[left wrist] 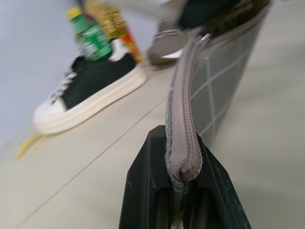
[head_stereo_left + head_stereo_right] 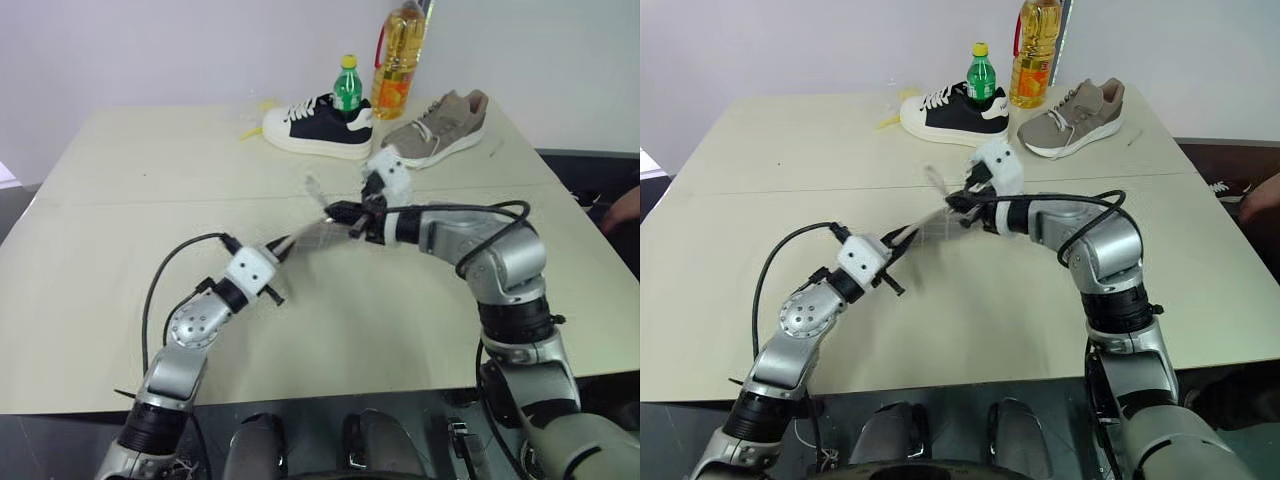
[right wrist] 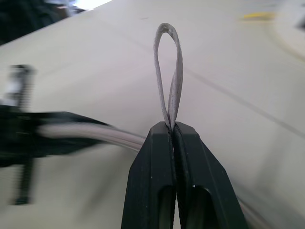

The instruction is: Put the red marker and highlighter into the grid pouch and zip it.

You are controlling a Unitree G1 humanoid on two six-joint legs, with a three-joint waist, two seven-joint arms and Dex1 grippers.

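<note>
The right gripper [image 3: 174, 131] is clenched on the thin grey fabric loop [image 3: 169, 71] of the zipper pull, while the left gripper [image 1: 183, 164] pinches the corded end seam of the grid pouch [image 1: 224, 71], which hangs stretched between them above the beige table [image 2: 120, 200]. The pouch looks light, soft and floppy, so it probably needs this two-ended tension for the slider to run; the loop is limp and may slip. Beyond sit two sneakers and two bottles.
</note>
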